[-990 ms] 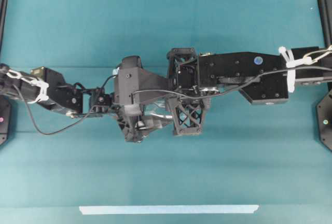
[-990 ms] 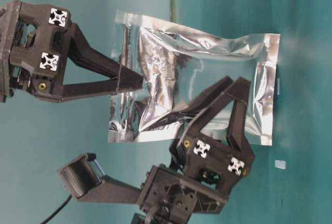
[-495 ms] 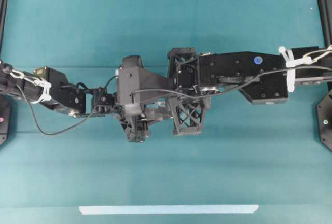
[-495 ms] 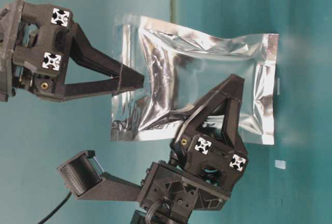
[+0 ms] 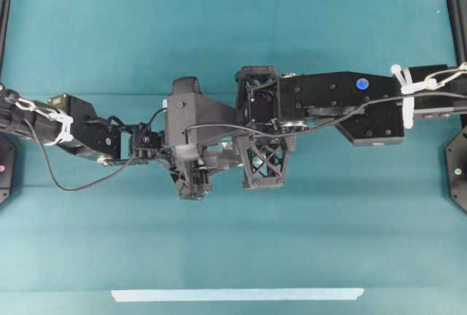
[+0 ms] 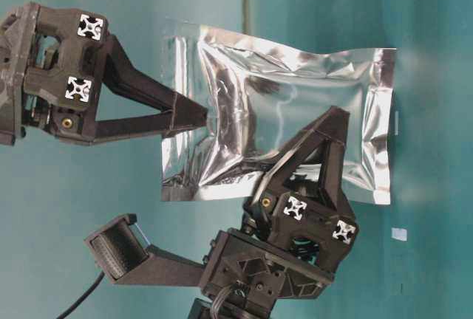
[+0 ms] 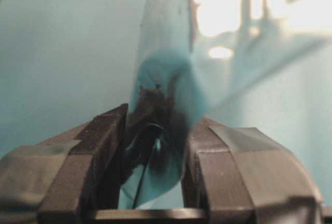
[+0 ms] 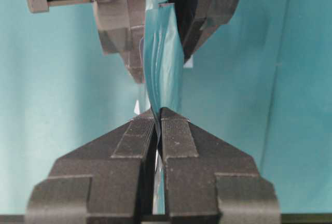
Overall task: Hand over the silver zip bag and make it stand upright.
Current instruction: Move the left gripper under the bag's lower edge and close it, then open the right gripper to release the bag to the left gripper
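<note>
The table [image 5: 109, 38] is covered with a teal mat, and the wall behind has the same teal colour, so the whole scene looks blue-green. Near the lower edge of the overhead view lies a long pale tape strip [image 5: 237, 294], and in the table-level view a tiny white tag [image 6: 399, 234] sits at the lower right.

In the middle of the overhead view the two black arms meet, one coming from the left edge and one from the right edge. Between them, above the table, hangs the silver zip bag [image 6: 295, 105]. In the table-level view it fills the centre of the frame, shiny and crinkled, with flat sealed edges.

The right gripper [image 6: 194, 117] enters from the upper left of that view, and its fingers are pressed together on the sealed edge at the left side of the bag. Its wrist camera shows the two pads [image 8: 176, 136] meeting with the foil pinched between them.

The left gripper [image 6: 329, 138] comes up from the bottom centre. Its fingers stand at a narrow gap and clamp the puffed lower part of the bag, foil between the pads [image 7: 106, 146].
</note>
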Controlling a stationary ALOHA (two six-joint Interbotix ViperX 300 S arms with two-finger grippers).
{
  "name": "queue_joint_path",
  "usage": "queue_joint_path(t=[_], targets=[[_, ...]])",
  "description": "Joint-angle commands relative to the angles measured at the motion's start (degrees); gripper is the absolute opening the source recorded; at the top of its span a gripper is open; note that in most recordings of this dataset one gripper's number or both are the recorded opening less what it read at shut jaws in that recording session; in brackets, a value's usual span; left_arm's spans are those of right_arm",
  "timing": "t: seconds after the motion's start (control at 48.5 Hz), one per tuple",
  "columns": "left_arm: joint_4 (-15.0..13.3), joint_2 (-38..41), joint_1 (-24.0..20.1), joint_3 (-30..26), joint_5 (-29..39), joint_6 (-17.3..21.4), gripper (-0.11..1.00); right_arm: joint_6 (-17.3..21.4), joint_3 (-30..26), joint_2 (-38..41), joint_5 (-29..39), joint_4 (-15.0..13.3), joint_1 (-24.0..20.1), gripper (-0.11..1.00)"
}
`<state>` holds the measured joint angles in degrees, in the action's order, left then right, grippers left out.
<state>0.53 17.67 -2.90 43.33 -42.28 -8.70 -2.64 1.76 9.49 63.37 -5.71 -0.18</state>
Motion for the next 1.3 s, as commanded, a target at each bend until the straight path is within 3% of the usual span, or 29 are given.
queue_joint_path(t=[0.0,0.722,0.846,1.011,1.093,1.279], targets=[[0.1,-0.2,0.1,-0.4,0.3,0.4,0.3,-0.4,-0.3,-0.4,-0.3,0.1,-0.2,0.02],[0.1,-0.1,0.3,0.6,0.4,2.5,0.3,-0.2,-0.4,-0.4,-0.1,0.5,0.0,0.04],[0.0,-0.1,0.3,0.4,0.4,3.4,0.3,-0.2,-0.4,-0.4,1.1,1.5,-0.1,0.21],[0.1,0.4,0.2,0.3,0.4,3.6,0.28,0.1,-0.4,-0.5,2.5,1.8,-0.1,0.69],[0.0,0.4,0.3,0.3,0.4,3.6,0.27,0.4,-0.6,-1.1,2.1,1.8,0.0,0.88],[0.1,0.4,0.3,0.3,0.4,3.6,0.27,1.0,-1.2,-2.5,1.8,1.6,0.4,0.87]])
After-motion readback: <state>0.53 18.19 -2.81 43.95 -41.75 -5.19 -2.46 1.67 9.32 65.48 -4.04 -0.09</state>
